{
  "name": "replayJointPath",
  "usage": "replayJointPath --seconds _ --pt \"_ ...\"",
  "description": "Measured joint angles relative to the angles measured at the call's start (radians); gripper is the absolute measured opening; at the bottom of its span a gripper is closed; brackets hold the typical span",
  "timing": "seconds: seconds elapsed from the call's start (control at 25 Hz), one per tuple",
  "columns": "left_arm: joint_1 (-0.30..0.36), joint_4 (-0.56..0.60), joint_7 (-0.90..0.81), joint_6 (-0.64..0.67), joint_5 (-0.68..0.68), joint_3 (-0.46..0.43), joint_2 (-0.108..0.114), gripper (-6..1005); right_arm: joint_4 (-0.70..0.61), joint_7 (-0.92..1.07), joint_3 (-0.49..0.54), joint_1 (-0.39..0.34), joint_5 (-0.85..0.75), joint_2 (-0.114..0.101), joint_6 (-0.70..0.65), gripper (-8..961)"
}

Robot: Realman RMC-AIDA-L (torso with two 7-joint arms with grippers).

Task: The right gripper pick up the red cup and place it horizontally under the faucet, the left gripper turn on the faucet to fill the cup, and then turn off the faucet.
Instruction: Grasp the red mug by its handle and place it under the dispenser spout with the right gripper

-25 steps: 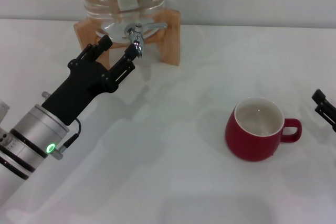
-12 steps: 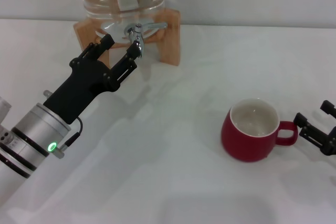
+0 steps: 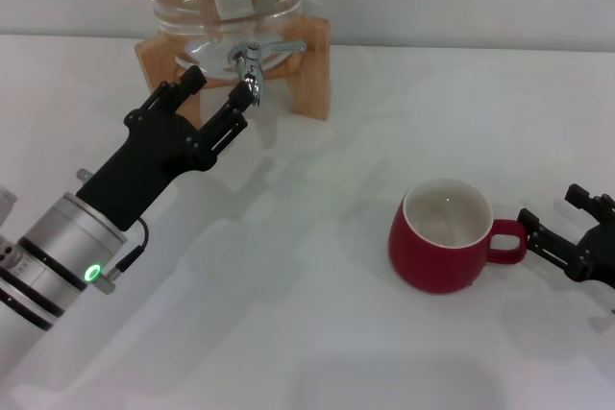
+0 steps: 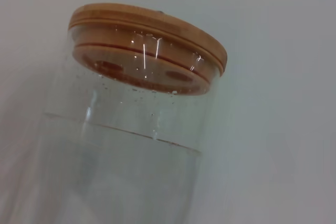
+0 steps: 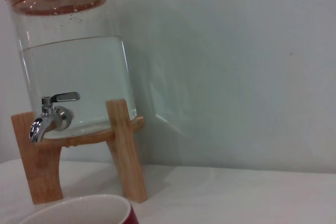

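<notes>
Currently: red cup [image 3: 440,235] upright on white table [image 3: 317,333], handle toward right gripper [image 3: 555,245], whose spread fingers are beside the handle, not around it. Left gripper [image 3: 216,93], fingers apart, hovers just beside faucet [image 3: 250,62] on glass jar [image 4: 126,145] in wooden stand [image 3: 306,69].

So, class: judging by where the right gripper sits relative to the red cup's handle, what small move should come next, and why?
Probably shift the open right gripper to get the red cup's handle between its fingers: they sit beside the handle, not around it, and the cup stands far from the faucet, where the left gripper waits open.
</notes>
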Motion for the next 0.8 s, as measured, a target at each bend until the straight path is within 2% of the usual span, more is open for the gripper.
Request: replayJointPath --seconds 0.8 --pt "-0.001 -0.004 0.001 0.002 0.000 -0.007 0.002 757 0.000 -0.001 -0.003 0.002 -0.024 0.003 -0.015 872"
